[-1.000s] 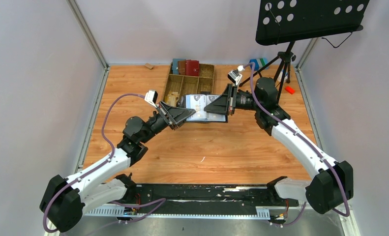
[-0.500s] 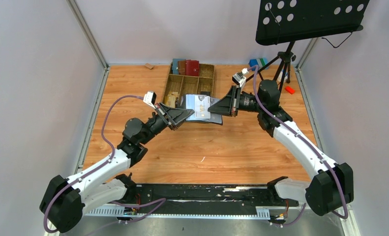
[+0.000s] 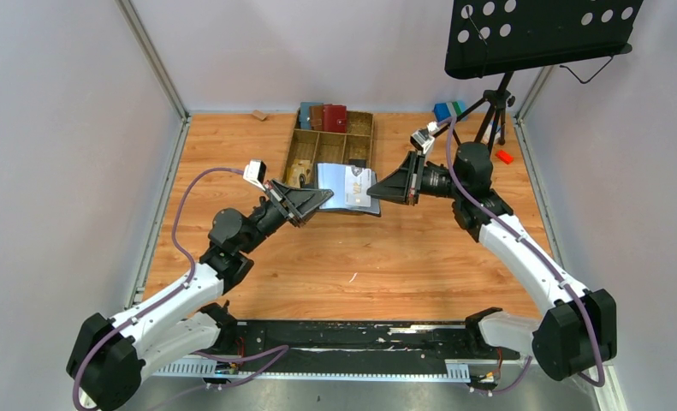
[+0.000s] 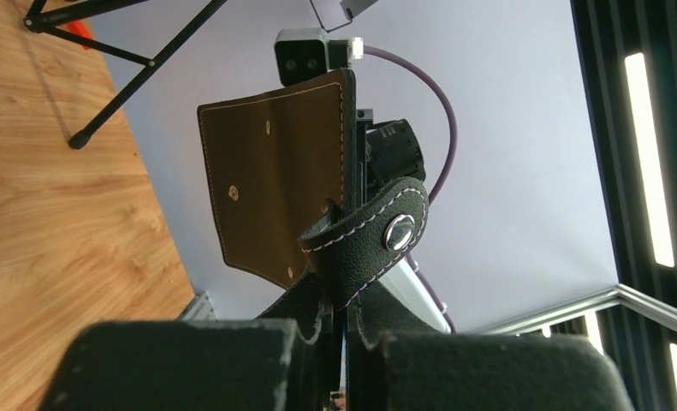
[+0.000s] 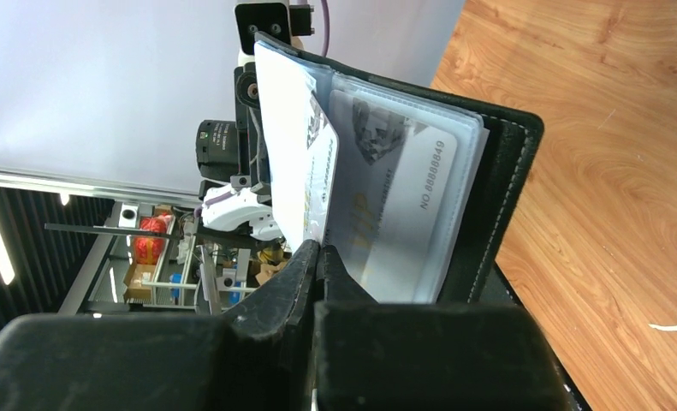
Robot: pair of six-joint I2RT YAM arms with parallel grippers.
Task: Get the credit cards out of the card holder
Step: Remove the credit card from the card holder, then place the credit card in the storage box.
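left gripper (image 4: 345,310): we see it newly clamped on the card holder (image 4: 275,197).
right gripper (image 5: 317,255): pinching a credit card (image 5: 305,163) and drawn back; we judge the pull-out begun.

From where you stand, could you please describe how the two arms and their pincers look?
Both the left arm and right arm have white links, black joints and a purple cable. The left pincer and right pincer are black, triangular.

The right gripper (image 5: 318,250) pinched the edge of a card (image 5: 296,145), jaws closed. That card stood out from the open holder (image 5: 510,188), a second card (image 5: 403,201) sleeved just beside it.
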